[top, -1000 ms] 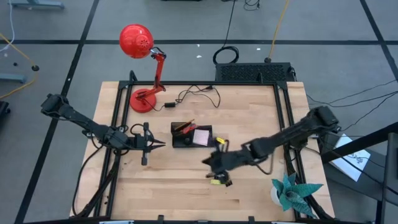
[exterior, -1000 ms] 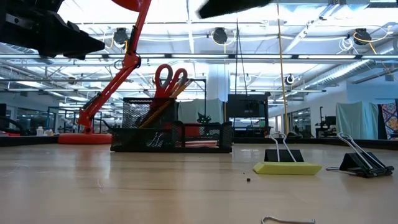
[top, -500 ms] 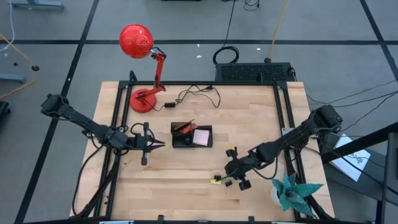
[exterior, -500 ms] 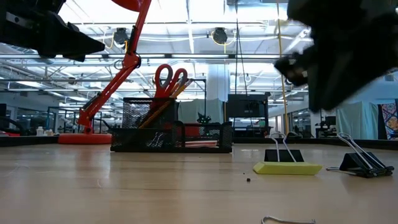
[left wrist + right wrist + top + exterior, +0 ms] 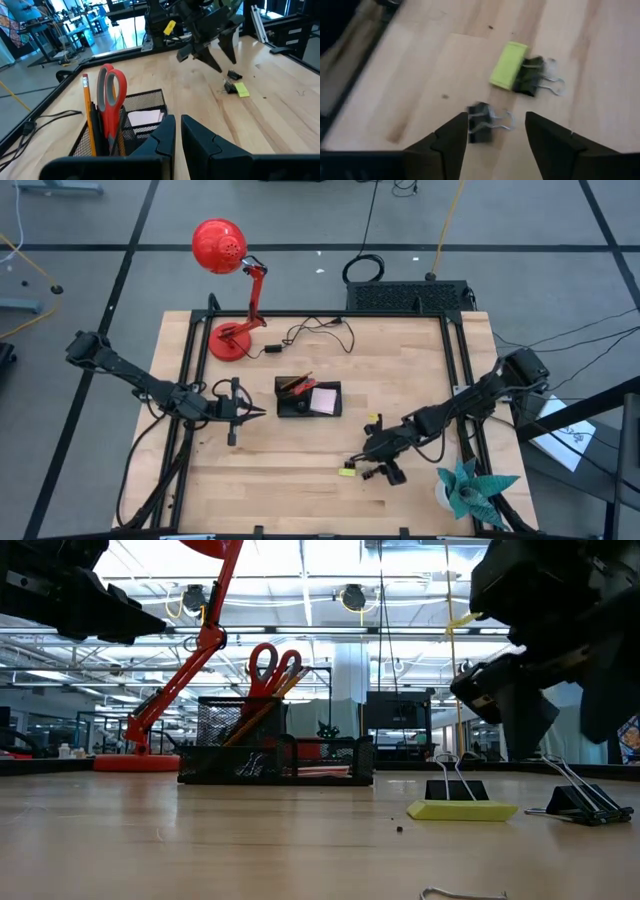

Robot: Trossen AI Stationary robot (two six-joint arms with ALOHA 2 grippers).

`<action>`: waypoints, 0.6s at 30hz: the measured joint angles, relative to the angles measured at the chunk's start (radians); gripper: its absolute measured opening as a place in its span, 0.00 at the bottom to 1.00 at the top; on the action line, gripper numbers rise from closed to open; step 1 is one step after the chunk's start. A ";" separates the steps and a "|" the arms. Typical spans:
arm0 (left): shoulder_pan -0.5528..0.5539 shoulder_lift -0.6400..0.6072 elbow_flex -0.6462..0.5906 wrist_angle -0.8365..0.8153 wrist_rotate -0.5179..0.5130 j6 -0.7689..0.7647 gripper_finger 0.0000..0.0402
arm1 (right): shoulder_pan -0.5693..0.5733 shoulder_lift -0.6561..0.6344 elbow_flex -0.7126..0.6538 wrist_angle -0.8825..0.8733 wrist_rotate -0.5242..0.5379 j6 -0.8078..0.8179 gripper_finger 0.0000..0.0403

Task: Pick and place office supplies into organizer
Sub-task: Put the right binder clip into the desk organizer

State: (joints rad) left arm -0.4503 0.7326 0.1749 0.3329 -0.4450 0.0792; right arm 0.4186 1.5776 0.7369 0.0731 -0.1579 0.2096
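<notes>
The black organizer [image 5: 308, 397] stands mid-table, with red-handled scissors [image 5: 111, 95] and an orange pencil [image 5: 89, 115] upright in its tall compartment and a pale sticky-note pad [image 5: 323, 399] in its low section. Near the table's front, right of centre, lie a yellow-green piece [image 5: 509, 65] with a black binder clip [image 5: 529, 82] beside it and a second binder clip [image 5: 481, 121]. My right gripper [image 5: 495, 135] hangs open just over that second clip, slanting down, one finger on either side of it without touching. My left gripper [image 5: 262, 412] hovers shut, left of the organizer.
A red desk lamp [image 5: 228, 340] stands at the far left, its cable [image 5: 315, 332] trailing along the far edge. A teal paper plant [image 5: 470, 488] sits at the near right corner. A bent wire piece [image 5: 460, 893] lies at the table's front.
My right gripper has come down toward the table and moved toward the near right, tipping its fingers downward and rolling. It has opened over the binder clips. The clips and the yellow-green piece have stayed where they lay.
</notes>
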 joint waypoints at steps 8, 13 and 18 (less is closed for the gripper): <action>0.000 0.000 0.000 -0.009 0.000 -0.003 0.09 | 0.000 0.027 -0.020 0.042 0.051 -0.001 0.46; 0.000 0.000 0.000 -0.018 0.000 -0.002 0.09 | 0.004 0.030 -0.020 0.056 0.010 0.006 0.43; 0.000 0.000 0.000 -0.018 0.000 -0.003 0.09 | 0.011 0.030 -0.020 0.066 -0.004 0.014 0.41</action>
State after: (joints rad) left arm -0.4503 0.7328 0.1749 0.3149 -0.4454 0.0765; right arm 0.4301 1.6072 0.7166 0.1388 -0.1623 0.2237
